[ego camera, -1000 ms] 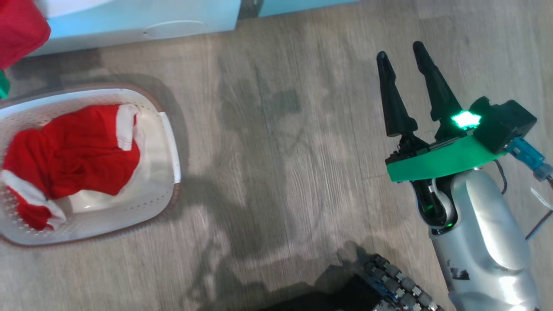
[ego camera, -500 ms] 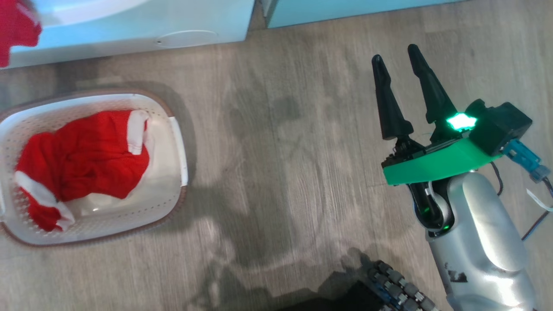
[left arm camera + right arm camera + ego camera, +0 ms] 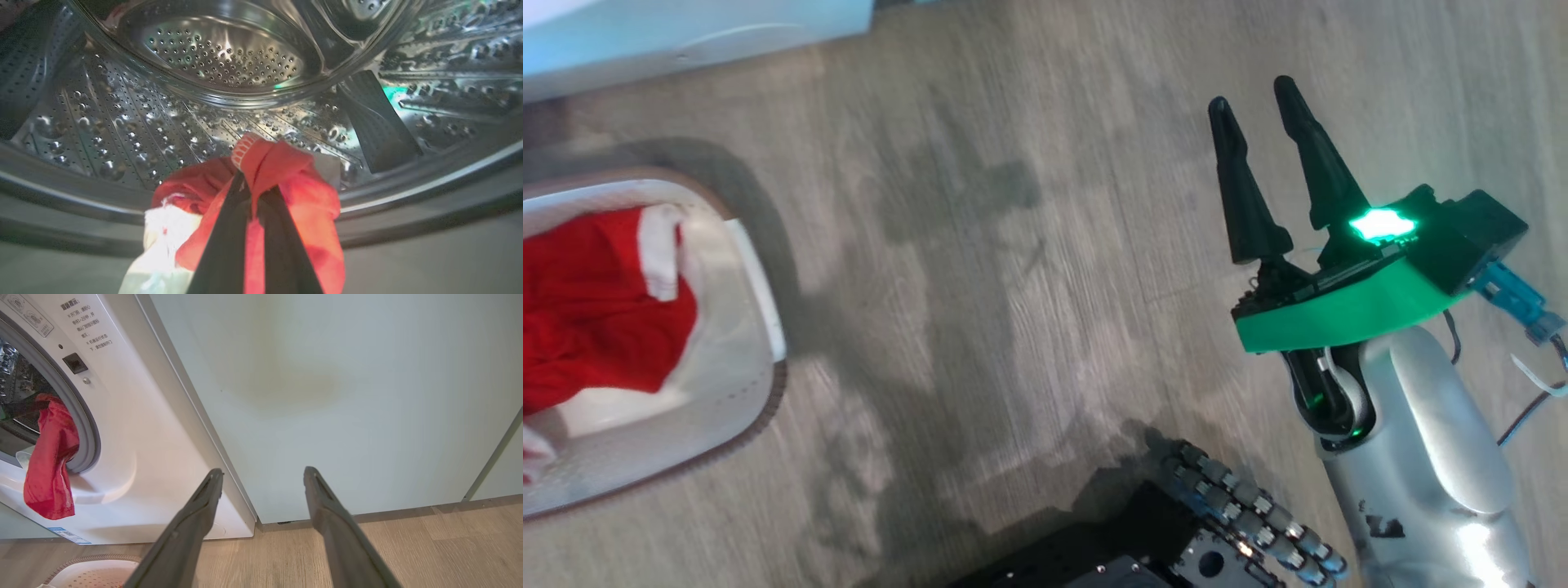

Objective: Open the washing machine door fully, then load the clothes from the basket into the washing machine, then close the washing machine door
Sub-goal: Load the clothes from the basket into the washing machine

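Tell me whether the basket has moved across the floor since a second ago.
No. The basket and the washing machine shift left together in the head view: the camera turned.

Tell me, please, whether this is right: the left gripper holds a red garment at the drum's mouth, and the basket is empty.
Not quite: the basket is not empty; the head view shows red clothes lying in it. The rest stands: the left gripper holds a red garment at the drum's mouth.
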